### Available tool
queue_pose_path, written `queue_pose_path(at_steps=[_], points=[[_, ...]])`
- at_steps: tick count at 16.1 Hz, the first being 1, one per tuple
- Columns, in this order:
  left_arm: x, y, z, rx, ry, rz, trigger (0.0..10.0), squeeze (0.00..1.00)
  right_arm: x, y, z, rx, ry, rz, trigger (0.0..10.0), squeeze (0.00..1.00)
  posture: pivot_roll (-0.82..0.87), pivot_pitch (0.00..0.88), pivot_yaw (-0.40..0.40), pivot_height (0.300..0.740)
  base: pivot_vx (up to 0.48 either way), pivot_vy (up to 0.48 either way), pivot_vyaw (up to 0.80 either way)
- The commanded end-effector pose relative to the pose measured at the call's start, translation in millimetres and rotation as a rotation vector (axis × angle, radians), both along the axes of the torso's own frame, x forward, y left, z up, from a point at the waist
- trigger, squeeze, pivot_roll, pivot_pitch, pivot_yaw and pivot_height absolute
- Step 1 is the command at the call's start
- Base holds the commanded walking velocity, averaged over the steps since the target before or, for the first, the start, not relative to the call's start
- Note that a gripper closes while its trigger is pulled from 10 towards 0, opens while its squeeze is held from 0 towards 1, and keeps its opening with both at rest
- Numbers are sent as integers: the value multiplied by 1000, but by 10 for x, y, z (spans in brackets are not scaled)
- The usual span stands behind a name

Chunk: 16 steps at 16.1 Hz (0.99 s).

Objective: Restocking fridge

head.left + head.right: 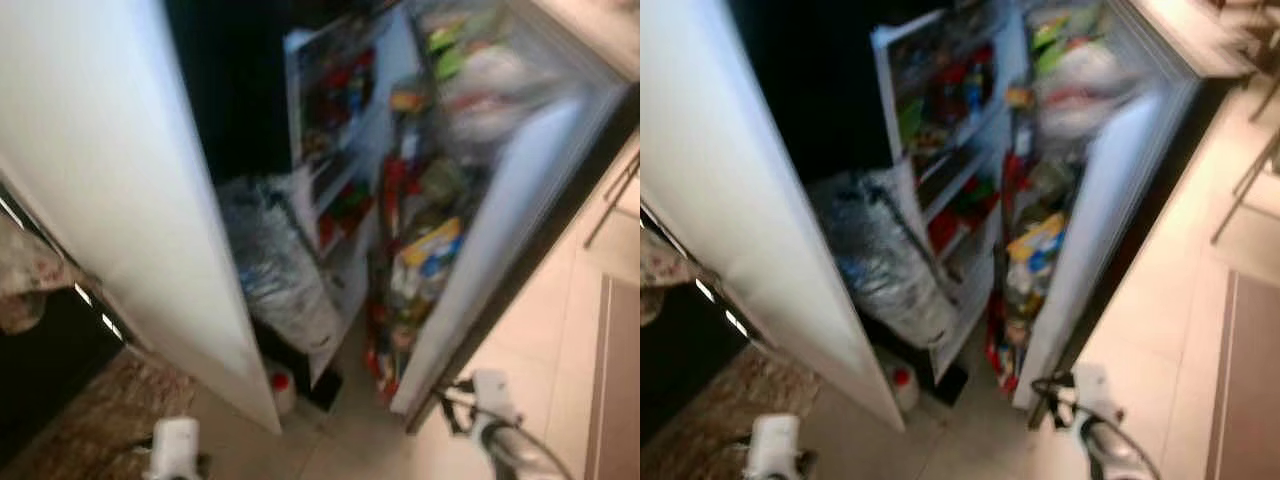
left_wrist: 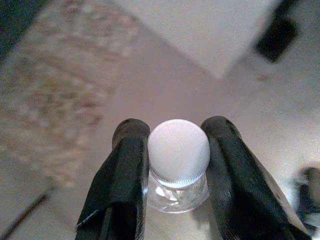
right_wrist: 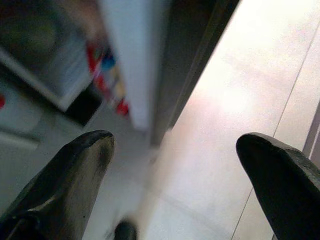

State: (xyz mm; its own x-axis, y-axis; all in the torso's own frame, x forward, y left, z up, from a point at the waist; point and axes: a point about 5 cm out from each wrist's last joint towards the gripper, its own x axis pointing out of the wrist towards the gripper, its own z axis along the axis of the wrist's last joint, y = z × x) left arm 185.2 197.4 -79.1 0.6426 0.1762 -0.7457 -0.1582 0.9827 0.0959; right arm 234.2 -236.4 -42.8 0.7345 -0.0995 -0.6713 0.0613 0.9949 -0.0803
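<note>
A: Head views first — what's there?

B: Blurred, but readable. A fridge (image 1: 330, 200) stands open across the middle of the frame. A smooth white panel beside it fills the upper left; the right door (image 1: 440, 220) swings out toward the lower right, its racks crowded with colourful packets and jars. Between them sits a crinkled, silvery plastic bag (image 1: 275, 265), bulging and shiny. A small white jug with a red cap (image 1: 282, 388) stands on the pale tiled floor (image 1: 560, 330) at the fridge's foot.

A: And at the bottom edge?

B: The white top of the left arm (image 1: 175, 445) at lower left, over a mottled brown rug (image 1: 90, 420). The right arm (image 1: 490, 410), with loose black cables, is at lower right beside the right door's edge.

A: Left wrist view?

B: The left gripper (image 2: 177, 165) is clamped on a bottle (image 2: 178, 160), which sits at lower centre of the frame: a round, matte white cap with a ribbed rim above a clear plastic neck. A black finger presses each side of the cap. Behind are the speckled rug and smooth tile.

A: Right wrist view?

B: The right gripper (image 3: 175, 165) is spread wide and holds nothing; two rounded, glossy black fingertips (image 3: 85, 155) sit at the lower corners, glossy tile between them, the fridge's white door edge in the upper left
</note>
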Motion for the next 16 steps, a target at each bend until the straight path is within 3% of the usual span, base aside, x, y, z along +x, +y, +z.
queue_pose_path(at_steps=[1,5,8,10,16], points=[[-27,129,9,34,6,11,10000,0,122,115,67,24,-54,44,10000,0,-46,25,5,740,0,0,0],[-35,131,6,34,8,8,10000,0,216,280,124,107,-95,167,10000,0,-45,26,5,740,0,0,0],[-40,130,3,35,11,5,10000,0,35,372,-40,66,21,251,10000,0,-50,21,2,740,0,0,0],[-44,123,0,35,12,4,10000,0,36,416,-36,99,-5,256,10000,0,-47,18,3,740,0,0,0],[2,89,16,40,4,-12,10000,0,445,525,327,116,-213,349,10000,0,-59,4,-2,740,0,0,0]])
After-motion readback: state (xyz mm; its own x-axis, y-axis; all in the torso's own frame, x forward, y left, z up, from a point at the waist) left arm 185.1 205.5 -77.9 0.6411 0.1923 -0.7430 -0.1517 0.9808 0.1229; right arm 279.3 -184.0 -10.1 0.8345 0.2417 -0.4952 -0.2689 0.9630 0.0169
